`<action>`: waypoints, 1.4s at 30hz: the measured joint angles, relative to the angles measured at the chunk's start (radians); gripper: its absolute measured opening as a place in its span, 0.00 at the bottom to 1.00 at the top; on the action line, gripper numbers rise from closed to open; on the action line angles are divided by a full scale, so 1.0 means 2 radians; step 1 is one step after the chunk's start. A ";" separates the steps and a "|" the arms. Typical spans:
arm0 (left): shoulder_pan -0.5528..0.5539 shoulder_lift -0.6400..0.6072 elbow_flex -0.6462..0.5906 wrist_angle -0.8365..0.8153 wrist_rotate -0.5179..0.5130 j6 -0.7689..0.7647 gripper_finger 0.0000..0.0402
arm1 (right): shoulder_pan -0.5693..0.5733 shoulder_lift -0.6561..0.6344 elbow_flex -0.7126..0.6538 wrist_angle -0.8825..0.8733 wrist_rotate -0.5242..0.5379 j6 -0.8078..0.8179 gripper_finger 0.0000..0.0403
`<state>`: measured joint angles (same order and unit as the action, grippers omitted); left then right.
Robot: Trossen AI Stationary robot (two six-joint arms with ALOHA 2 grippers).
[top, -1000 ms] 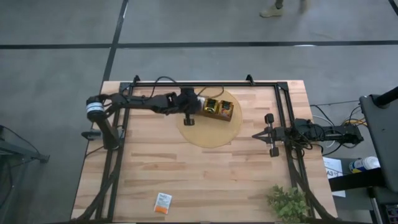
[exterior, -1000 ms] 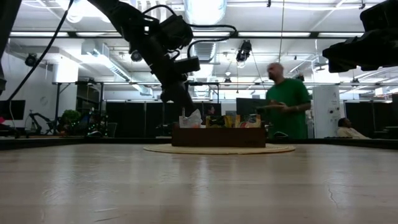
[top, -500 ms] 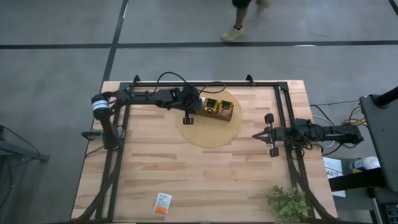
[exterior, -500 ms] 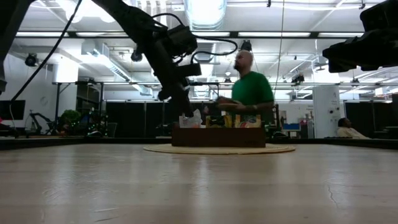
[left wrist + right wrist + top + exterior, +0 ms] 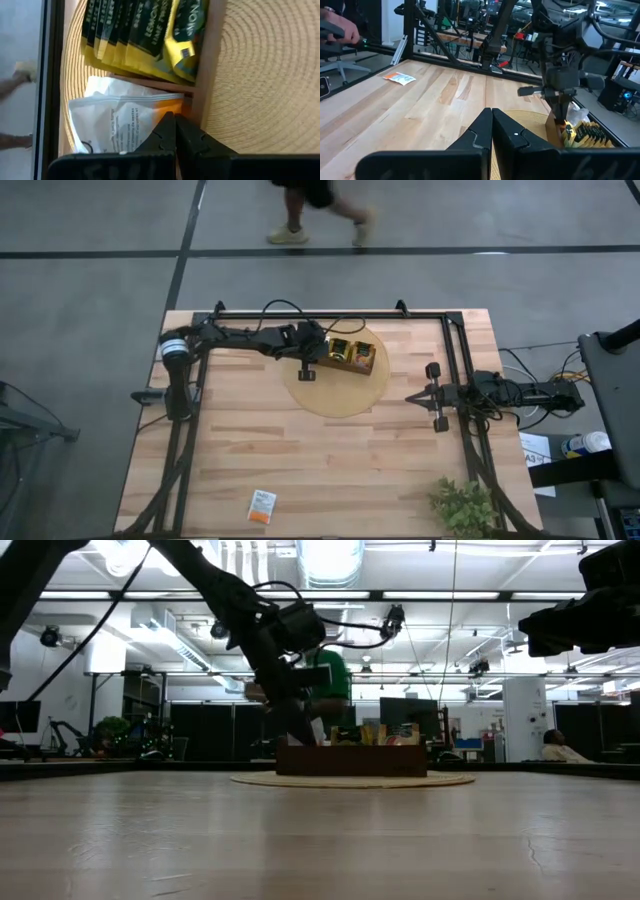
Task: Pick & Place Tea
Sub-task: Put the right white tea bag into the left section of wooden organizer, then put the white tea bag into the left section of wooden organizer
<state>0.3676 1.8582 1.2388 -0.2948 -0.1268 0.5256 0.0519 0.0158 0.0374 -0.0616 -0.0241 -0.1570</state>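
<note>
The left gripper [image 5: 174,120], fingers pressed together and empty, has moved down toward the tray [image 5: 352,356]; the right gripper [image 5: 437,396] waits closed.

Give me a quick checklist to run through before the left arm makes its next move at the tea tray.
1. Left gripper shut, nothing between the fingers: ok.
2. Left gripper clear of the wooden tray: not ok, its tips sit right at the tray's wall beside the white-and-orange packets.
3. Yellow-green packets standing in their compartment: ok.
4. Loose packet on the table's near edge, free to pick: ok.
5. Right gripper shut and parked away from the round mat: ok.
</note>
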 joint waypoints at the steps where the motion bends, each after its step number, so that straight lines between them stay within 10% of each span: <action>1: 0.000 0.003 0.000 0.002 -0.001 0.000 0.00 | 0.000 0.000 0.000 0.000 0.000 0.000 0.02; 21: 0.002 0.005 0.004 -0.014 0.032 -0.004 0.00 | 0.000 0.000 0.000 0.000 0.000 0.000 0.02; 42: -0.070 -0.065 0.107 -0.221 0.016 -0.071 0.00 | 0.000 0.000 0.000 0.000 0.000 0.000 0.02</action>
<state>0.2269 1.7275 1.4523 -0.7374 -0.0956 0.3838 0.0521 0.0151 0.0372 -0.0618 -0.0242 -0.1570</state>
